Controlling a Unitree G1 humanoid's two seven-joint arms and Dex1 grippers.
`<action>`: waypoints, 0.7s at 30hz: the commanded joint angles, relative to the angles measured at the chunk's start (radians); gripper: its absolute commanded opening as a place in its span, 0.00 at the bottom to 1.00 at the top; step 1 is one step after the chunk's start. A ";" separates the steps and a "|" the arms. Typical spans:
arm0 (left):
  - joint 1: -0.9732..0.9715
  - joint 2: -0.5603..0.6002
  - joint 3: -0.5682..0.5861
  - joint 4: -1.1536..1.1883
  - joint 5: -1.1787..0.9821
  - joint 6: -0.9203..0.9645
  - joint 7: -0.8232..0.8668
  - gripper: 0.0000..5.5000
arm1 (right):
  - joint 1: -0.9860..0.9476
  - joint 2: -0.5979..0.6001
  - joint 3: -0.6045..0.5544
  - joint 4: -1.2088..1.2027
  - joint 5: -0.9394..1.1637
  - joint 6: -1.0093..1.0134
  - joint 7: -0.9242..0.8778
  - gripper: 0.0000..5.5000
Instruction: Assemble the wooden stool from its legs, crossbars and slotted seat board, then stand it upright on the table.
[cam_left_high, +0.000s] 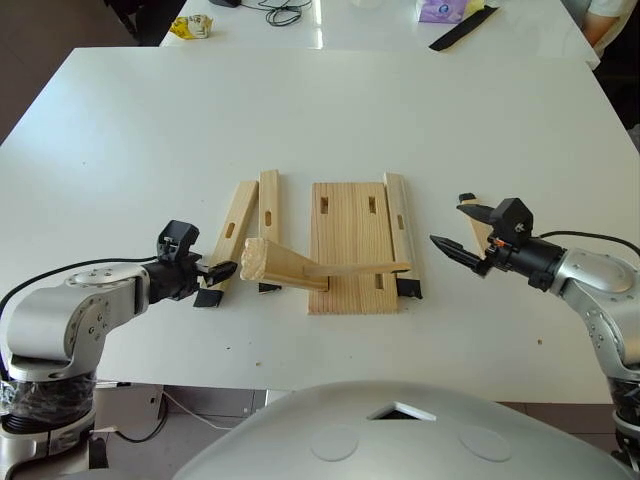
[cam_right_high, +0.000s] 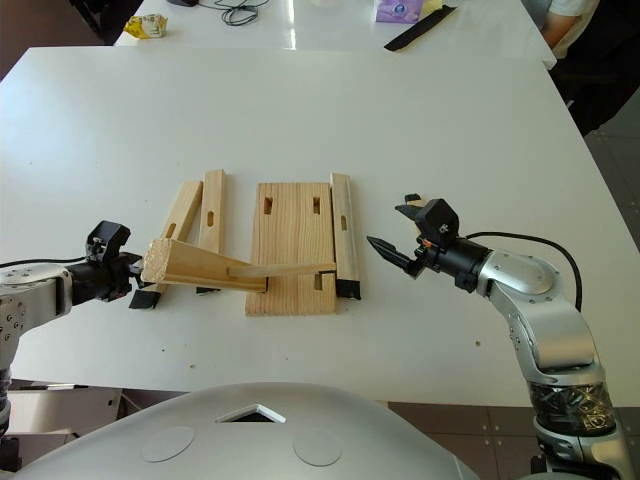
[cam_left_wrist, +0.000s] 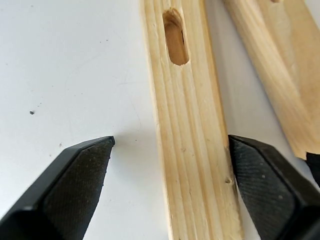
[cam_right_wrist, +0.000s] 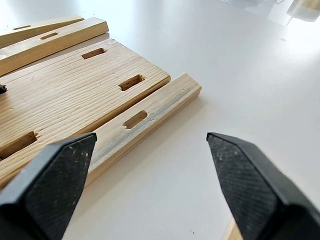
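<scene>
- Assembly looks barely begun: one leg appears joined to the board, and most other wooden parts lie flat and loose on the table (cam_left_high: 130, 140).
- Slotted seat board (cam_left_high: 348, 235) lies flat near the middle of the front edge, and the slots that show are empty.
- Outer left leg (cam_left_high: 238, 222) and inner left leg (cam_left_high: 268, 205) lie side by side to the board's left. The right leg (cam_left_high: 398, 225) lies just beside the board's right edge.
- A further wooden piece (cam_left_high: 480, 232) sits partly hidden behind the right gripper (cam_left_high: 457, 230).
- A tapered leg stands up from the board's near left slot. A thin bar (cam_left_high: 365, 267) runs on from it toward the right leg; whether the two are joined, I cannot tell.
- The left gripper (cam_left_wrist: 171, 142) has its jaws apart, one on each side of the outer left leg's near end, not clamped on it.
- The right gripper hovers over bare table near the right leg, jaws wide apart and holding nothing.
- By my reading, fitting the other legs and crossbars into the board and standing the stool up all remain.
</scene>
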 joint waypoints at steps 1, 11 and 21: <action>0.082 -0.024 -0.037 0.007 -0.022 0.063 -0.027 0.60 | -0.007 -0.007 0.001 -0.001 -0.002 0.006 -0.001 0.74; 0.076 -0.022 -0.090 0.026 0.030 0.009 -0.025 0.38 | -0.023 0.001 0.009 0.012 -0.005 0.003 -0.005 0.74; -0.042 -0.053 -0.068 0.115 0.069 -0.068 -0.007 0.37 | -0.060 -0.004 0.016 0.059 -0.018 -0.016 0.003 0.74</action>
